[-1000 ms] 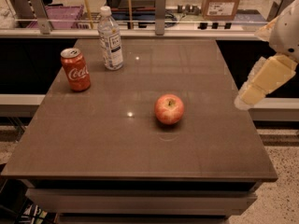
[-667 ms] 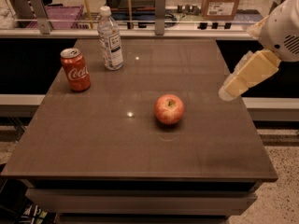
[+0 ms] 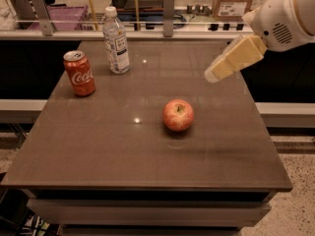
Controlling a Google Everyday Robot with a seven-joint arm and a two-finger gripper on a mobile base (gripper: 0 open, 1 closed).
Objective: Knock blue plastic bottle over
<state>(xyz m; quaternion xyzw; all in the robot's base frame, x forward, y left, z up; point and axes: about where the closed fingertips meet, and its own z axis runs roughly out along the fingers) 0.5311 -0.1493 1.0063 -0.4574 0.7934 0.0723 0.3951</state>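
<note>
The gripper point(image 3: 212, 74), fingers open and empty, hovers over the right of the worktop point(image 3: 98, 146), well apart from the upright bottle point(image 3: 116, 41) at far left

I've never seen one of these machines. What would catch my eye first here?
Probably the red apple sitting alone near the middle of the brown table, and the robot's cream-coloured gripper hanging in the air above the table's right side. At the far left stand a red Coca-Cola can and, behind it to the right, the upright blue plastic bottle with a white cap.
</note>
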